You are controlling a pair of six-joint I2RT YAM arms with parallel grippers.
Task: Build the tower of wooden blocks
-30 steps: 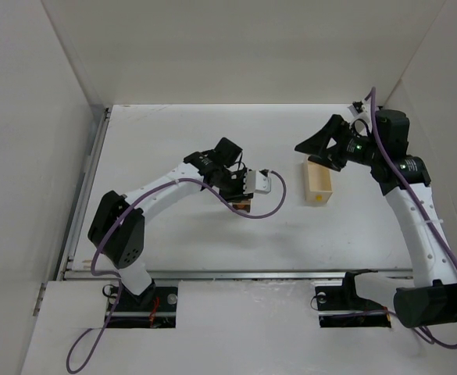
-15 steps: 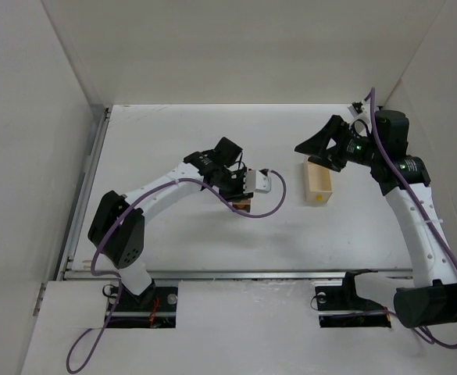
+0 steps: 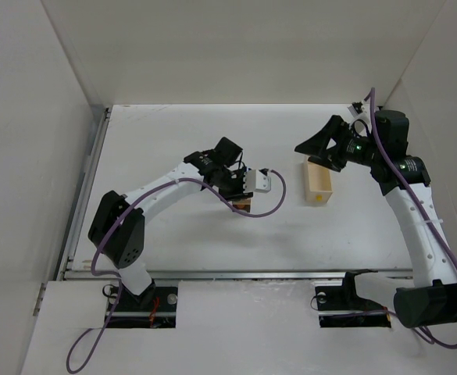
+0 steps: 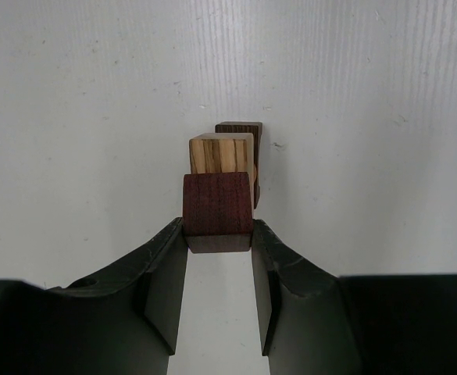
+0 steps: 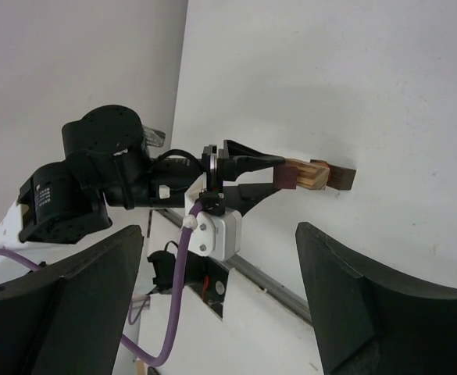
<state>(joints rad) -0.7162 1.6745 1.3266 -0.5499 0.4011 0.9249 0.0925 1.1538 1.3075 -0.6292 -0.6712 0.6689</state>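
We clamp the reddish block (image 4: 218,205) in our left jaws, straight atop the wood block tower (image 4: 222,152); our right jaws gape, well apart

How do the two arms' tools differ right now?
The left tool is shut on the red-brown block topping the tower; the right tool is open and empty. The left tool is at the tower; the right tool hangs by the cream box. Both are black with two fingers.

Robot laboratory cell, shown by a white table (image 3: 197,234) enclosed by plain white walls (image 3: 236,47), purple cables (image 5: 179,273) routed openly.
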